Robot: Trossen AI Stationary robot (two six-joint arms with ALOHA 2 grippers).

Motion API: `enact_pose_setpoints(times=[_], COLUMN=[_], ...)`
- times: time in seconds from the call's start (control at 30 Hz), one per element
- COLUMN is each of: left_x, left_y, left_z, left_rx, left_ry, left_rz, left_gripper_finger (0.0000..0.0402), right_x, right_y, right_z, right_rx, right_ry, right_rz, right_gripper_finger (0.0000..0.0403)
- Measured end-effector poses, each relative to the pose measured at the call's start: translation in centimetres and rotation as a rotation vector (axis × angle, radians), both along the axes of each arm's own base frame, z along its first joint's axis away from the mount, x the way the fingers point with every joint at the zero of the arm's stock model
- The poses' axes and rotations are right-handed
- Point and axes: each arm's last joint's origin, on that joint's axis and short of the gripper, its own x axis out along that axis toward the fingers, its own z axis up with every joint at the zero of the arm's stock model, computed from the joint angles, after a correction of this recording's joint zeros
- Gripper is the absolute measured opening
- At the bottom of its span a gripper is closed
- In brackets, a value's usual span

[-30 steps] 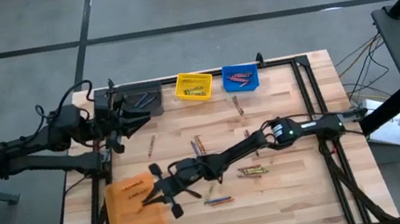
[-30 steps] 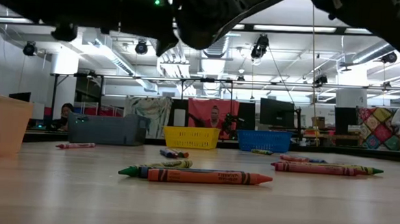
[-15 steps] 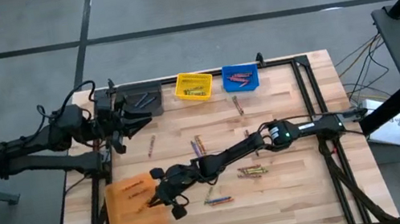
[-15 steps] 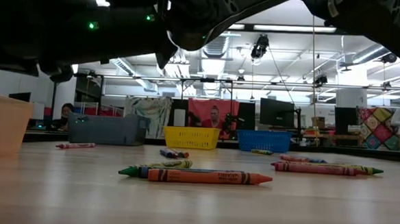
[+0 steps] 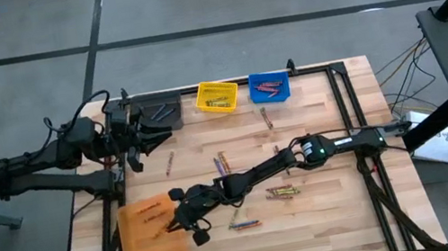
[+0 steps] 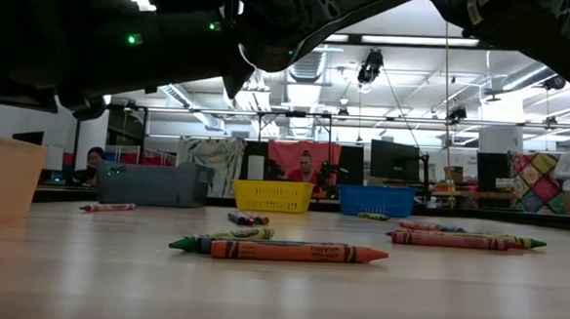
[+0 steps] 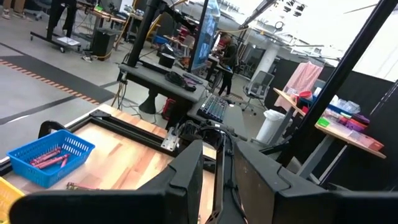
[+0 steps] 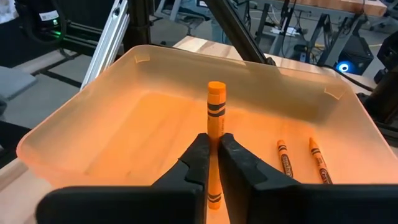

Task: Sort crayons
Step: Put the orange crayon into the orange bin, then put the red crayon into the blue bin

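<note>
My right gripper (image 5: 171, 226) reaches from the table's right over the orange bin (image 5: 149, 247) at the near left and is shut on an orange crayon (image 8: 215, 106). Two more orange crayons (image 8: 283, 157) lie on the bin's floor. Loose crayons (image 5: 282, 191) lie flat about the table's middle, and others show in the low view (image 6: 295, 251). My left gripper (image 5: 161, 129) waits at the far left beside the grey bin (image 5: 158, 112). It is held level and open by a narrow gap (image 7: 217, 155), with nothing in it. My right gripper pinches the orange crayon between its two fingers (image 8: 198, 155), which lie along the crayon. The crayon's shaft (image 8: 215, 129) runs between the fingers and its far end (image 8: 216, 87) sticks out forward. The fingers come from the table's right, slanting slightly down. The crayon is clear above the bin's floor.
A yellow bin (image 5: 217, 96) and a blue bin (image 5: 269, 87), each holding crayons, stand at the far edge. A black frame (image 5: 342, 96) runs along the table's right and far sides. In the low view, people show in the room behind.
My right gripper has sunk a little over the orange bin and tipped, still holding the orange crayon. Over the last half second it has kept still.
</note>
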Motion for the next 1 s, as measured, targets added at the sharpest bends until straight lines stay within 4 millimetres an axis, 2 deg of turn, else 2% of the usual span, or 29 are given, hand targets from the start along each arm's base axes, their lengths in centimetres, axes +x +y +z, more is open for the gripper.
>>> enact_pose_setpoints(times=[0.23, 0.57, 0.77, 1.0], left_x=[0.0, 0.0, 0.1, 0.8], left_y=[0.0, 0.0, 0.1, 0.4], left_z=[0.0, 0.0, -0.7, -3.1], left_rx=[0.000, 0.000, -0.002, -0.012], left_ry=[0.000, -0.002, 0.071, 0.299], left_rz=[0.000, 0.000, 0.017, 0.125], left_gripper_finger=[0.0073, 0.0073, 0.0073, 0.0073], right_x=[0.0, -0.1, -1.4, -5.0], right_y=[0.0, 0.0, -0.3, -1.0], right_z=[0.0, 0.5, 4.1, 9.2], right_rx=[0.008, -0.014, -0.086, -0.198], right_ry=[0.004, 0.001, 0.080, 0.294], right_rz=[-0.003, 0.003, 0.023, 0.056], right_gripper_finger=[0.0063, 0.0066, 0.0066, 0.0066])
